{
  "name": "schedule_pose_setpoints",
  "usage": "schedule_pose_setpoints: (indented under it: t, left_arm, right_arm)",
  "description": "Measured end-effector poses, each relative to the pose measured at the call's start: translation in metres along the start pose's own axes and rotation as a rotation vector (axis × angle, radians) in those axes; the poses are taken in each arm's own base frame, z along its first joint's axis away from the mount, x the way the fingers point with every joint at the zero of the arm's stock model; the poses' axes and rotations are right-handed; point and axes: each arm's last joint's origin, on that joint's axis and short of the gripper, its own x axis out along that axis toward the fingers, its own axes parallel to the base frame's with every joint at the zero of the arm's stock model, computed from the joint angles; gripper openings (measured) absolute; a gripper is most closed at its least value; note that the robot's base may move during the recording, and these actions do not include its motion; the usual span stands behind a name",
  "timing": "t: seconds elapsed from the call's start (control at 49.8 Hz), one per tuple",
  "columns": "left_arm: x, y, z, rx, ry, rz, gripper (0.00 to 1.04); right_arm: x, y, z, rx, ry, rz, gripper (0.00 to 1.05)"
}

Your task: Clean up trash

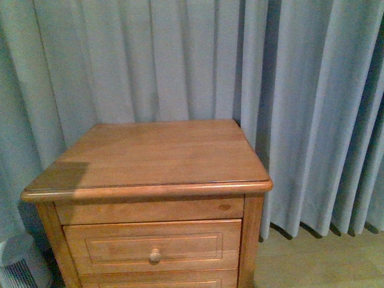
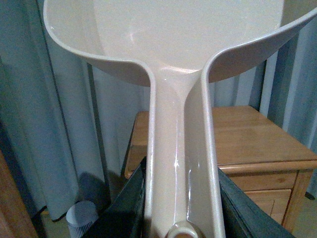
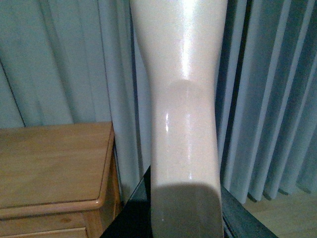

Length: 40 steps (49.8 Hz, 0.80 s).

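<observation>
My left gripper (image 2: 181, 208) is shut on the handle of the pale pink-beige dustpan (image 2: 178, 44), whose empty pan fills the upper part of the left wrist view. My right gripper (image 3: 183, 213) is shut on the pale brush handle (image 3: 183, 124), which rises up the middle of the right wrist view; its bristles are out of view. Neither arm shows in the front view. No trash wad shows in any view; the top of the wooden nightstand (image 1: 153, 153) is bare.
The nightstand has a drawer with a round knob (image 1: 155, 255). Grey-blue curtains (image 1: 312, 108) hang behind and to the right of it. A white ribbed bin (image 2: 81, 218) stands on the floor left of the nightstand. Wood floor (image 1: 318, 261) shows at right.
</observation>
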Motion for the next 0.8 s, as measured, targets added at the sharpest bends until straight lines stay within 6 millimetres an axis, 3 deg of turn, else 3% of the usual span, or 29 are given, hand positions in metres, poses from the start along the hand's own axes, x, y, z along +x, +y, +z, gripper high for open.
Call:
schedule_pose_setpoints:
  t: [0.804]
  left_arm:
    - [-0.0003,0.0002,-0.0012,-0.002,0.001,0.004,0.28]
  right_arm:
    - [0.0007,0.0,-0.0014,-0.002,0.004,0.0,0.18]
